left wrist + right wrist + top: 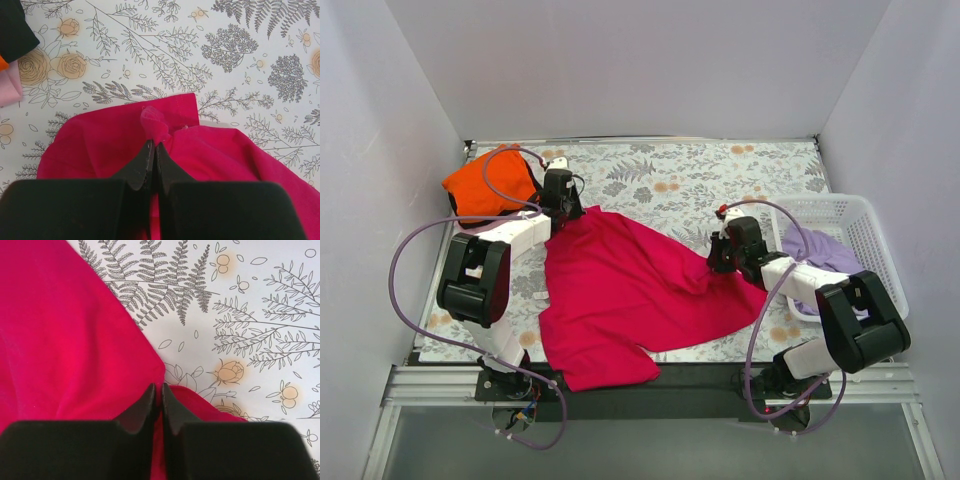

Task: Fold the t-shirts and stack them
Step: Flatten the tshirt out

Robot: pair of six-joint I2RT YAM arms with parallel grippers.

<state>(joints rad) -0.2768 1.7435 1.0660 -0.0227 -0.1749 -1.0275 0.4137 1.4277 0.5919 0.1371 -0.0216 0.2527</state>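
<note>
L pincer, R pincer prob. pinch crimson tee.

The crimson-magenta t-shirt lies spread and rumpled across the middle of the floral table, its near hem hanging towards the front edge. The left gripper pinches a small twist of its far corner, and the right gripper is closed on its right edge. The orange t-shirt sits folded at the far left. A pale pink t-shirt shows only as a sliver there. The lavender t-shirt lies crumpled in the white basket.
</note>
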